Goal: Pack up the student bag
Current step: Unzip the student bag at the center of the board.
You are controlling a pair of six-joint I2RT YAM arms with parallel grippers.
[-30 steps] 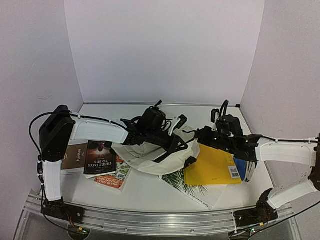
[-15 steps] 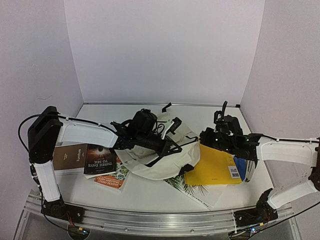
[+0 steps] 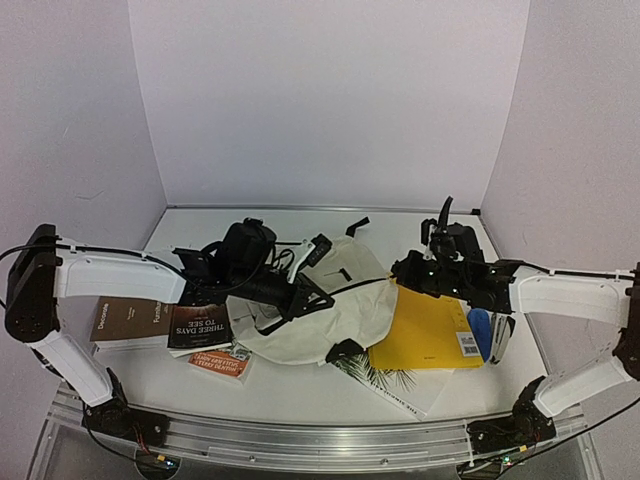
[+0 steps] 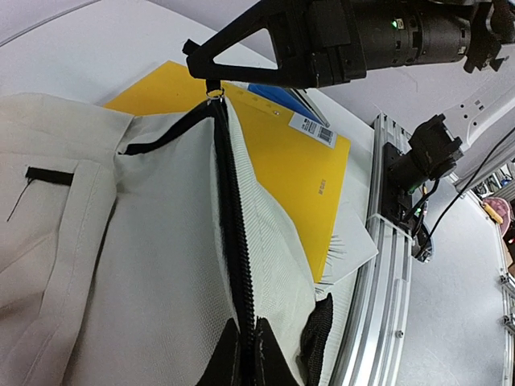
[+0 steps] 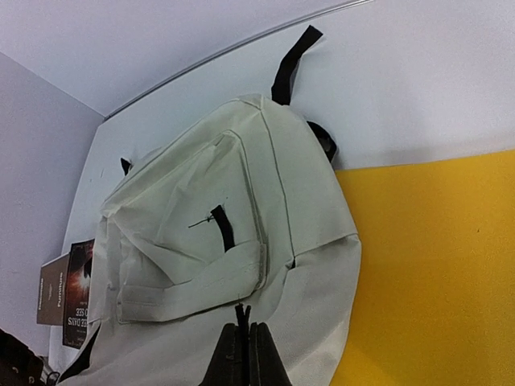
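Note:
The student bag (image 3: pixel 330 305) is a cream canvas backpack lying flat mid-table, front pocket up, stretched between both grippers. My left gripper (image 3: pixel 305 297) is shut on the bag's black zipper edge; the left wrist view shows the closed jaws (image 4: pixel 245 350) pinching the zipper (image 4: pixel 233 209). My right gripper (image 3: pixel 393 268) is shut on the zipper pull at the bag's right end; it also shows in the left wrist view (image 4: pixel 207 71) holding the pull (image 4: pixel 214 92), and in its own view (image 5: pixel 244 334). The bag's front pocket (image 5: pixel 185 241) is shut.
A yellow folder (image 3: pixel 425 335) lies right of the bag, partly under it, with a blue item (image 3: pixel 480 330) beside it. A palm-leaf book (image 3: pixel 390 380) lies in front. A brown book (image 3: pixel 125 320), a dark book (image 3: pixel 198 325) and an orange book (image 3: pixel 220 362) lie left. The aluminium rail (image 4: pixel 386 265) edges the table front.
My left arm has drawn back to the left along the bag's zipper edge, while the bag has stayed about in place. My right gripper stayed nearly in place, still holding the zipper pull.

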